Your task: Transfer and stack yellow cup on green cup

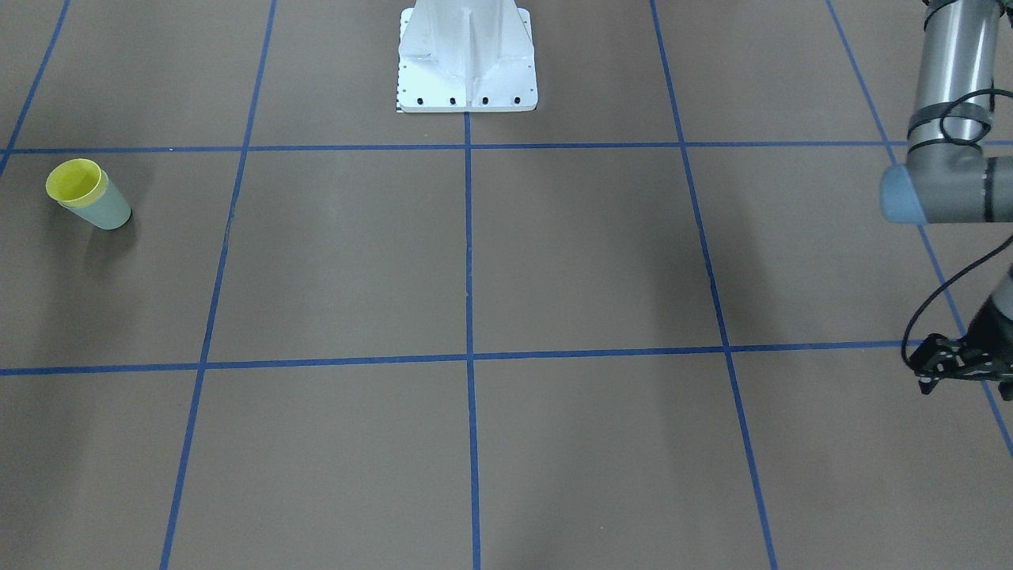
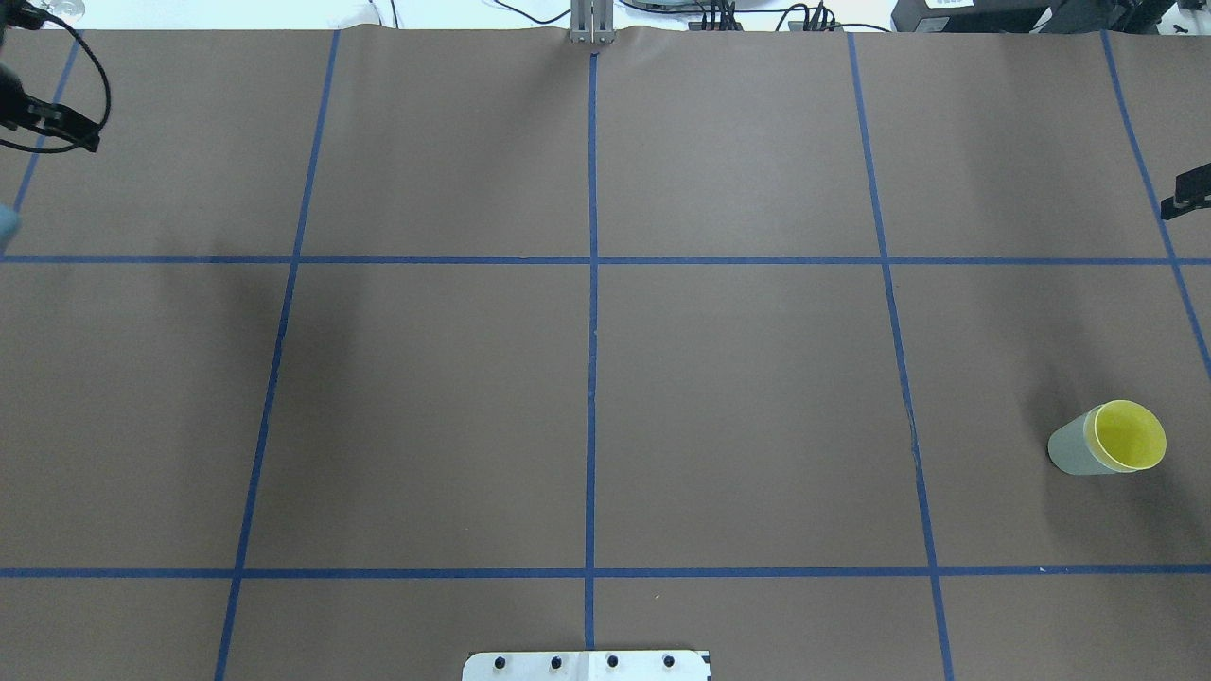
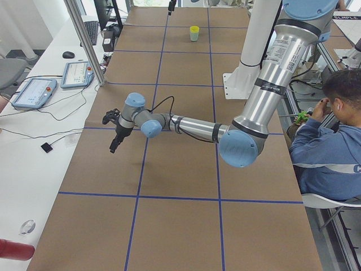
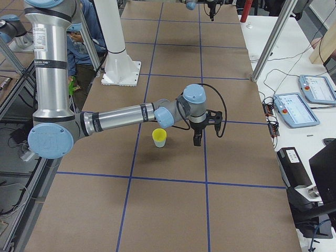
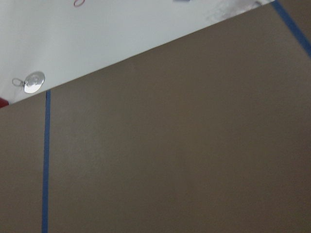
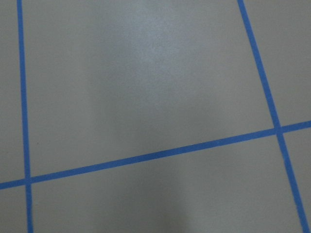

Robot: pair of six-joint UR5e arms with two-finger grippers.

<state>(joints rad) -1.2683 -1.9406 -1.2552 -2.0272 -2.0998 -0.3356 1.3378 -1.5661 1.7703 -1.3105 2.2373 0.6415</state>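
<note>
The yellow cup [image 1: 75, 180] sits nested inside the green cup [image 1: 112, 211], and the pair stands upright on the brown table at my right side. In the overhead view the yellow cup [image 2: 1128, 437] fills the green cup [image 2: 1069, 447]. My right gripper [image 2: 1178, 206] shows only as a dark sliver at the right edge, apart from the cups; in the exterior right view it [image 4: 197, 140] hangs just beside the stack. My left gripper [image 1: 930, 380] is far off at the table's left end, empty. Both grippers are open.
The white robot base [image 1: 467, 59] stands at the table's middle back edge. Blue tape lines [image 2: 591, 312] divide the brown surface into squares. An operator [image 3: 333, 130] sits behind the robot. Tablets [image 4: 307, 102] and cables lie on the white bench beyond the table.
</note>
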